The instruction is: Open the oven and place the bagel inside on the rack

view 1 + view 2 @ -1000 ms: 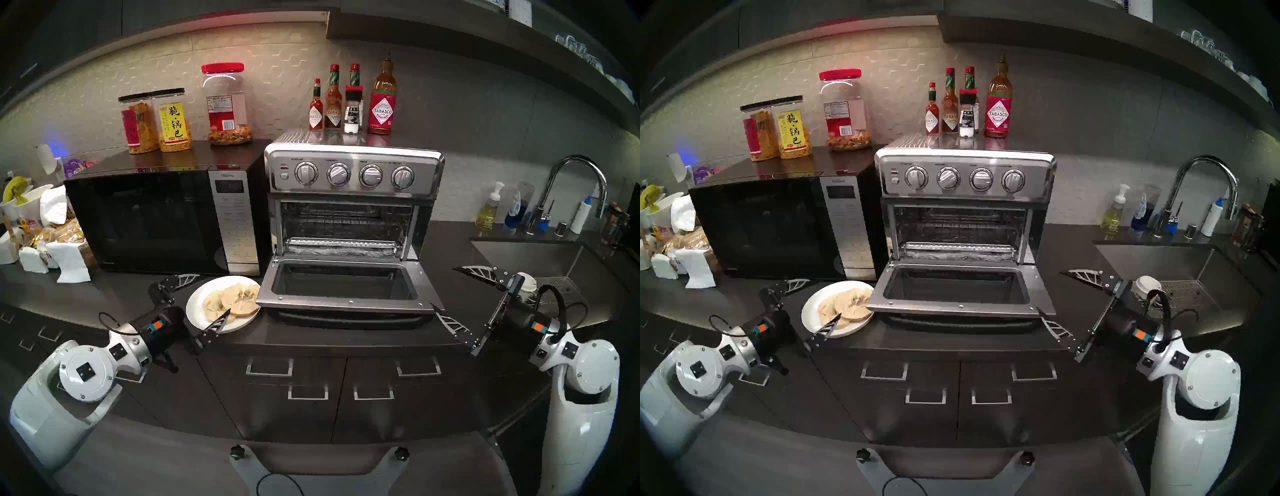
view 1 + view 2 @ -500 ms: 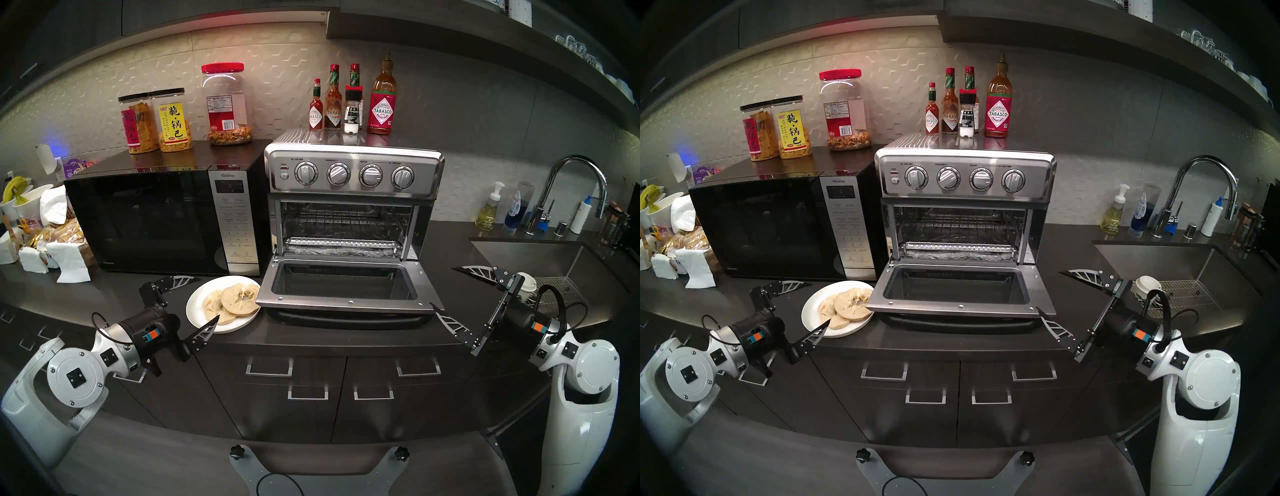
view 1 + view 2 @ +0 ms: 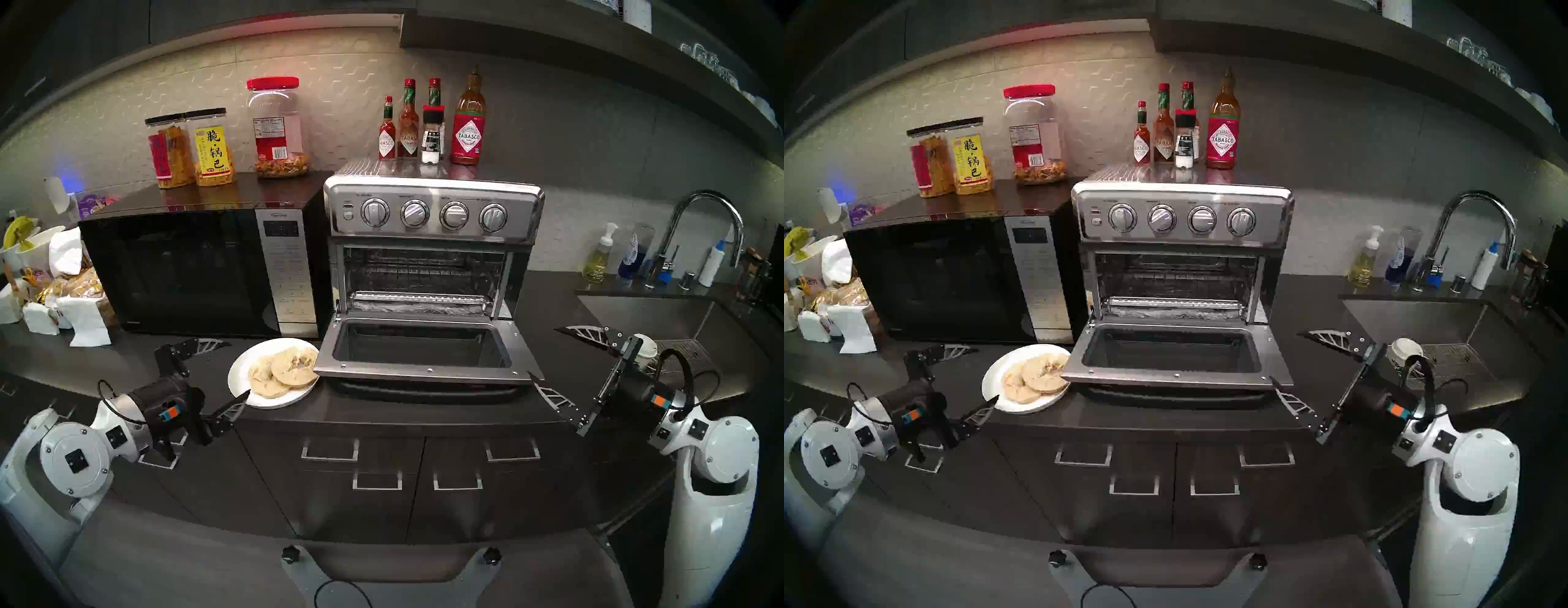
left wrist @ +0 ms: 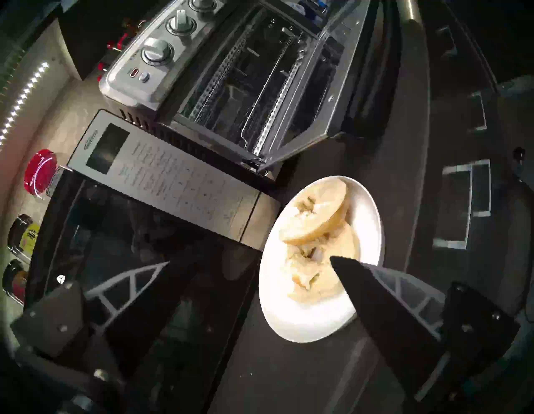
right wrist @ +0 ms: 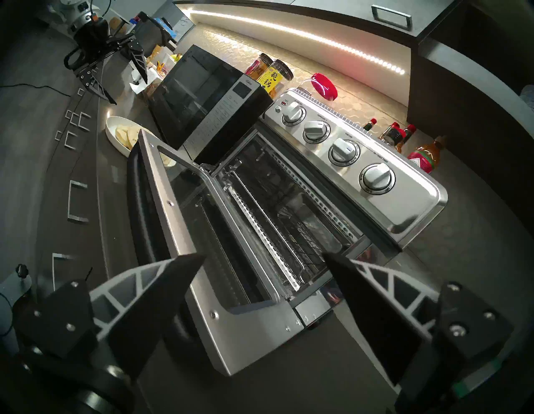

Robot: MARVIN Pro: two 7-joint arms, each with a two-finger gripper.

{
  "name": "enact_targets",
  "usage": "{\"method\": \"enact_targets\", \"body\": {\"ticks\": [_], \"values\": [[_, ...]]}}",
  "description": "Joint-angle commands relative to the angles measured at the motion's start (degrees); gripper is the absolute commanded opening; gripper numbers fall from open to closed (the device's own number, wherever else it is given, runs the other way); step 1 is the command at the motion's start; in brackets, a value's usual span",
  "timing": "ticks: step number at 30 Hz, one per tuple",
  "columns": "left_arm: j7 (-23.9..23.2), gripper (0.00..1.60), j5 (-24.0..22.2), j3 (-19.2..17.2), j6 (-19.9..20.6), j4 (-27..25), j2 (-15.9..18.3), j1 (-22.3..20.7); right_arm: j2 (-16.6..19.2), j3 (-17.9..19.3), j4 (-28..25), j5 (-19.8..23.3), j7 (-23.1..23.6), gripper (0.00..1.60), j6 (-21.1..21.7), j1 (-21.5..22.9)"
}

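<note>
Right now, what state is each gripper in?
Left gripper: open, holding nothing, beside the plate.
Right gripper: open, holding nothing.

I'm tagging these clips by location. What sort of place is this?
Probably a shared office kitchenette: a dark counter carrying a black microwave and a stainless toaster oven, a sink with a gooseneck faucet, and snack jars.

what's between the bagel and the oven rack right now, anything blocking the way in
Nothing visible blocks it. The oven door is already folded down flat, and the rack inside sits bare. The bagel lies on its plate just left of the door, whose corner overhangs the plate's edge.
</note>
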Motion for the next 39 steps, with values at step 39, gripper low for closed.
{"method": "enact_targets", "body": {"ticks": [39], "values": [[-1.15, 1.6, 1.34, 15.01, 7.78, 7.28, 12.48, -21.34, 0.02, -0.1, -0.64, 0.55, 0.05, 1.6, 0.14, 0.38]]}}
